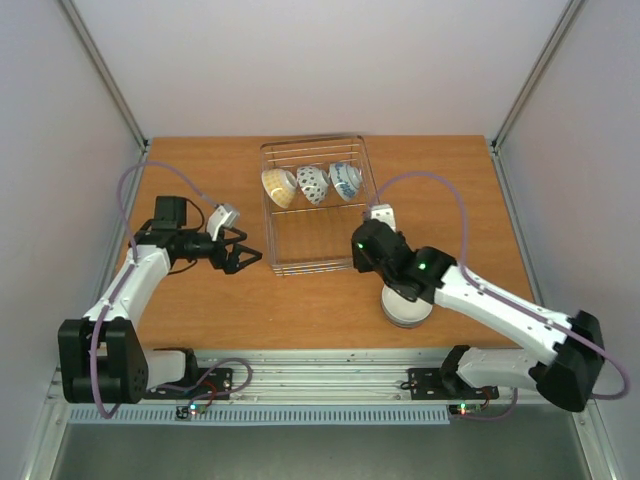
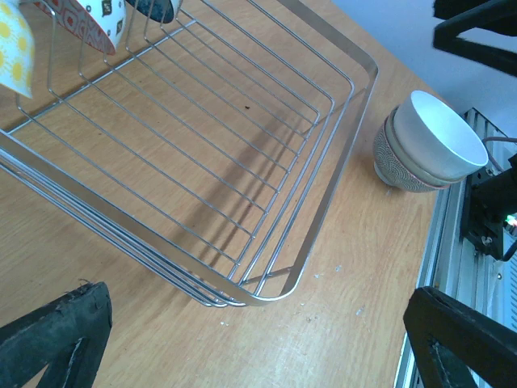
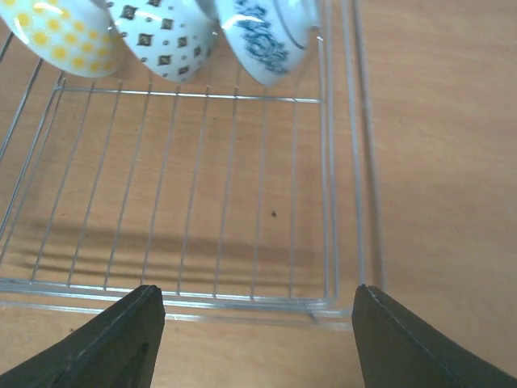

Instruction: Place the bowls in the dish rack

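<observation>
Wooden table (image 1: 300, 310) inside white enclosure walls. Dish rack (image 1: 318, 240) sits centre-far. Left gripper (image 1: 243, 258) is just beside the rack's near-left corner, jaws wide, empty. Right gripper (image 3: 256, 295) is at the near-right corner, jaws apart, holding nothing. Stack of bowls (image 2: 428, 145), white one uppermost, is on the table right of the rack, under the right arm. Judged next pick. Three bowls stand on edge along the rack's far end: yellow-dotted bowl (image 1: 279, 187), dark-dotted bowl (image 1: 312, 184), blue-and-white bowl (image 1: 346, 180). This probably leaves the near half free.

Rack (image 1: 318, 235) silver wire. Yellow-dotted bowl (image 3: 60, 36), dark-diamond bowl (image 3: 161, 40), blue-patterned bowl (image 3: 262, 40), all white ground. Stack (image 2: 428, 149) white over grey-speckled.
</observation>
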Tool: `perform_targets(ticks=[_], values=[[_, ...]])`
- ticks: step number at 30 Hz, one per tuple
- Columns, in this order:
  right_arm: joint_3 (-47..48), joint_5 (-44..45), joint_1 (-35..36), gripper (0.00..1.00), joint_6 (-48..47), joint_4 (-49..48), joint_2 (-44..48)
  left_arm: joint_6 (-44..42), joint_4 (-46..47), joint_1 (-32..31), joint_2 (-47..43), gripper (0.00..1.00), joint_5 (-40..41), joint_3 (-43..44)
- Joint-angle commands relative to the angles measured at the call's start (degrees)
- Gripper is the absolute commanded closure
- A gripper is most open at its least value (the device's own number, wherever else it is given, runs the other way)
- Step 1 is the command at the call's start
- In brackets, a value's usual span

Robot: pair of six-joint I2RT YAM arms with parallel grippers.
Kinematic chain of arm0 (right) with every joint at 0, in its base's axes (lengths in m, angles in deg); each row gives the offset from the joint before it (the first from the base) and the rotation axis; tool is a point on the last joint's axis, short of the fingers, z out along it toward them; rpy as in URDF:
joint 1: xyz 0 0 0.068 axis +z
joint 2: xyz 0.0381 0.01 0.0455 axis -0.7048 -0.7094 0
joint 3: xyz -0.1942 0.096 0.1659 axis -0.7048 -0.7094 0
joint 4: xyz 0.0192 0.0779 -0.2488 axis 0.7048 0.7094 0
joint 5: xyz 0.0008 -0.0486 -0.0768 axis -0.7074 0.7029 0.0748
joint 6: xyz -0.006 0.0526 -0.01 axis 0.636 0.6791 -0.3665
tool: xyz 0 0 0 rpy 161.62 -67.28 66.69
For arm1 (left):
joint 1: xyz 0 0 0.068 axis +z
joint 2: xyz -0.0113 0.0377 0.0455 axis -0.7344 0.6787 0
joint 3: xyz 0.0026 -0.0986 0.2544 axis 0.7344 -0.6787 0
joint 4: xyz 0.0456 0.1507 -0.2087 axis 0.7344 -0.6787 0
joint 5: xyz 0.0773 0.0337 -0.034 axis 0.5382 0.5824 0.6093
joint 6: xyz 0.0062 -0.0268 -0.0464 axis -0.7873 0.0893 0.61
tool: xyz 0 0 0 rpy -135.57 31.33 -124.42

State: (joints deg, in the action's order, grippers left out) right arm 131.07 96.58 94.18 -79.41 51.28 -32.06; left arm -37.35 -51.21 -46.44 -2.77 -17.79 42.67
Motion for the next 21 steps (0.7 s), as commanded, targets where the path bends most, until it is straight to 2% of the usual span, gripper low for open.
perform_targets(ticks=[1,9,21], values=[[-1.94,4.13,1.61,0.36,11.8,12.36,5.85,-1.95,-1.76,-0.56,-0.07,0.01,-0.47,0.35],[-4.58,-1.48,6.0,0.43,17.08,19.64,6.08,-2.94,-3.1,-0.56,-0.82,0.01,-0.76,0.48],[-7.94,-3.25,8.56,0.58,21.26,20.2,-0.82,-3.01,-3.24,-0.56,-0.95,0.01,-0.95,0.47]])
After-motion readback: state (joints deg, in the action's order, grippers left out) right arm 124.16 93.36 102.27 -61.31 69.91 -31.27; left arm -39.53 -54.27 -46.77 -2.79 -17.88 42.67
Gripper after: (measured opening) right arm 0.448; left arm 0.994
